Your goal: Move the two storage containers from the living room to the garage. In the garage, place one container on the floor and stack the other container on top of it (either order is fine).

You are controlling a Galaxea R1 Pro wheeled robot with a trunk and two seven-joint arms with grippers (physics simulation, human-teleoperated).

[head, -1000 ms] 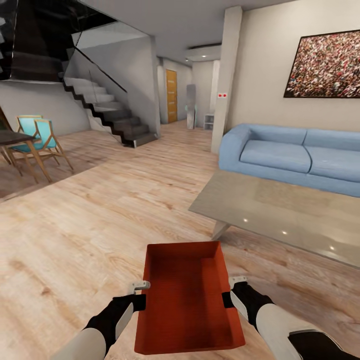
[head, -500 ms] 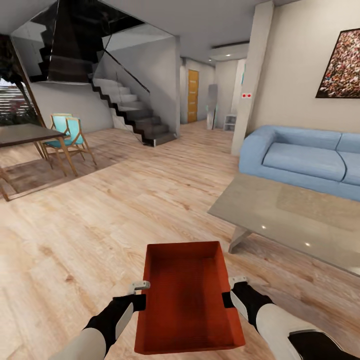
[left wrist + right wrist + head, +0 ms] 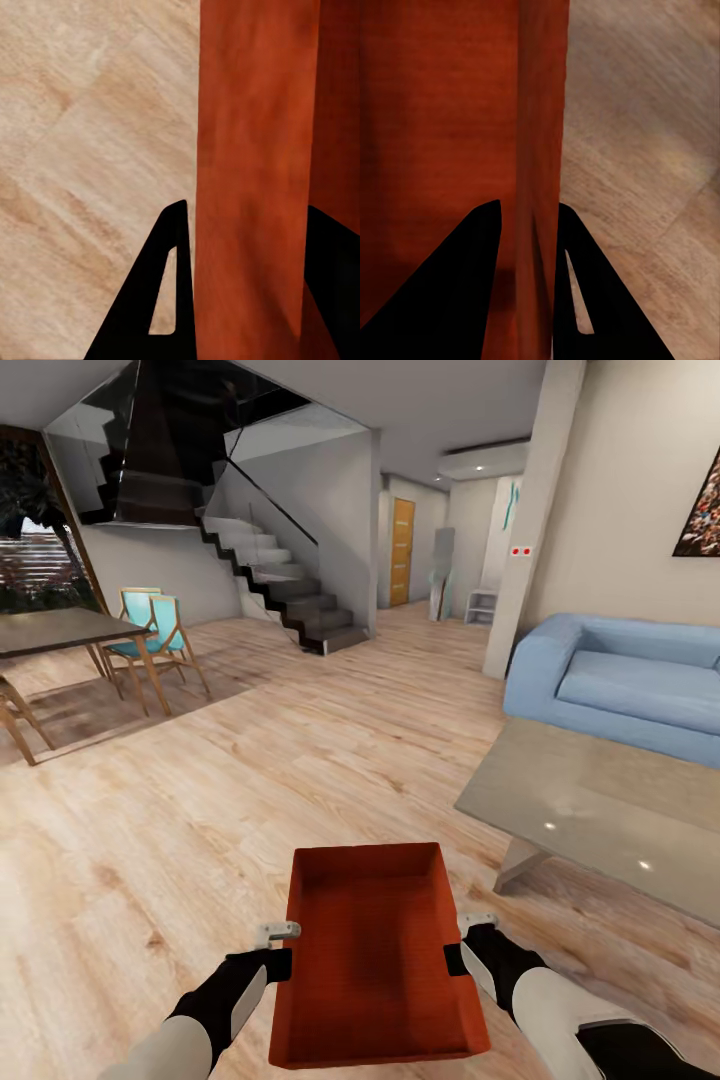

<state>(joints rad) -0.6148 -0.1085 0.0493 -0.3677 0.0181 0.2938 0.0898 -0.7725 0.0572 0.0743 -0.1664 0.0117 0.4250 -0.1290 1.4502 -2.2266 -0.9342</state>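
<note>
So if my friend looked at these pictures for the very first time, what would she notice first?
Probably the bright red-orange storage container right in front, carried above the wood floor with the left gripper pinching one side wall and the right gripper pinching the other. Next, the big blue sofa on the right behind a low grey table. Then the dark staircase far back on the left.

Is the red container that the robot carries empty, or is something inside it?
Empty. The head view looks straight into the open-topped storage container, and its bare red bottom and inner walls show nothing lying inside.
</note>
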